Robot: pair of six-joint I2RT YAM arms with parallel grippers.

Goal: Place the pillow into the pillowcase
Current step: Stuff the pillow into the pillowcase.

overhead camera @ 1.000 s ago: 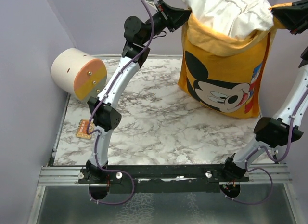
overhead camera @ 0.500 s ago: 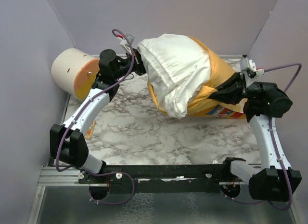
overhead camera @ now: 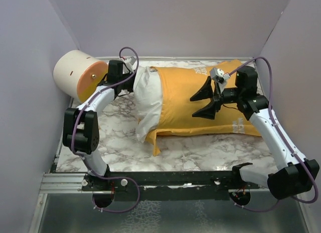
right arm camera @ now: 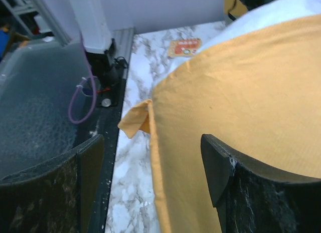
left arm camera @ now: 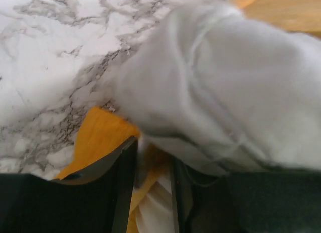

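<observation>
Since half a second ago: bundle has come down flat on the worktop (overhead camera: 125, 143). Right pincer (overhead camera: 192, 107) has released and now stands spread wide over the pillowcase (overhead camera: 200, 102), holding nothing. Left pincer (left arm camera: 153, 153): fingers narrowly apart, orange and white cloth in the gap; gripping or not, cannot tell. Pillow (overhead camera: 147, 100) mostly inside the case, white end out at left. White lettering on the case unreadable. Bare worktop along the near side.

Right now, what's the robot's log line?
plump white pillow: mostly inside, one end out | orange-yellow fabric pillowcase: flat on marble table | right hand: open above pillowcase | left hand: at pillow's bare end
</observation>
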